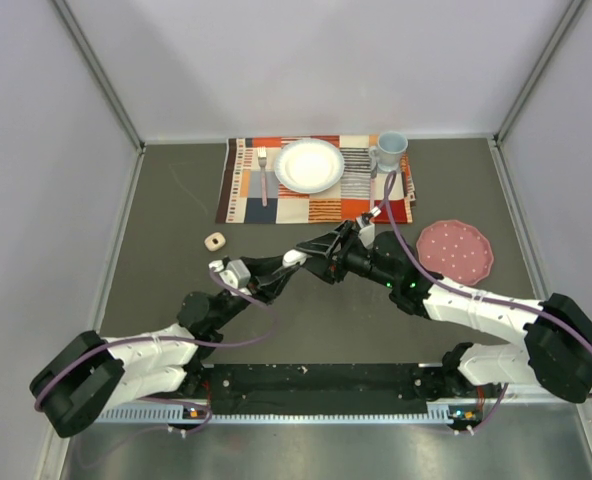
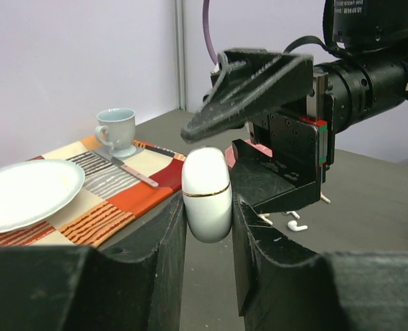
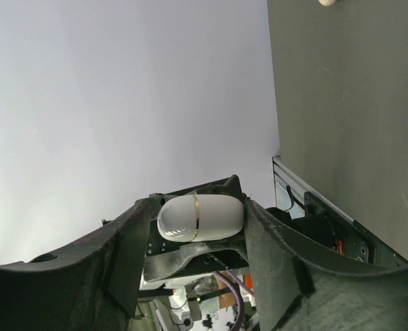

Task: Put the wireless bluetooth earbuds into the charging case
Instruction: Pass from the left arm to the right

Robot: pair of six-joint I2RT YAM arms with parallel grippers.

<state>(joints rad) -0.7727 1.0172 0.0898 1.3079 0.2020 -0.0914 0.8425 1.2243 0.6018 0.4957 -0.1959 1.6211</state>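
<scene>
Pale walls close in a dark grey table [image 1: 156,230]. At its far side lies a patchwork placemat [image 1: 244,195] carrying a white plate [image 1: 309,165], a fork [image 1: 263,172] to the plate's left and a light blue cup [image 1: 389,150] at the mat's right corner. A pink speckled plate [image 1: 455,250] sits on the bare table to the right, and a small beige square piece [image 1: 214,241] lies to the left, near the mat's near edge.

Both arms reach in to meet over the middle of the table. The left gripper [image 2: 207,205] is closed tight on the charging case [image 2: 206,193], a white rounded shell with a thin gold seam. The case is shut, stands upright between the two black fingers and is lifted clear of the table.

The right gripper [image 3: 196,201] faces it from the far right with its jaws partly apart and straddling the case. In the left wrist view one finger lies just above the shell with a sliver of gap, and the other sits behind it. No firm hold shows.

One of the wireless bluetooth earbuds [image 2: 297,225] lies on the table under the right gripper, just beyond the case. Thin white stems show beside it, too small to make out clearly.
</scene>
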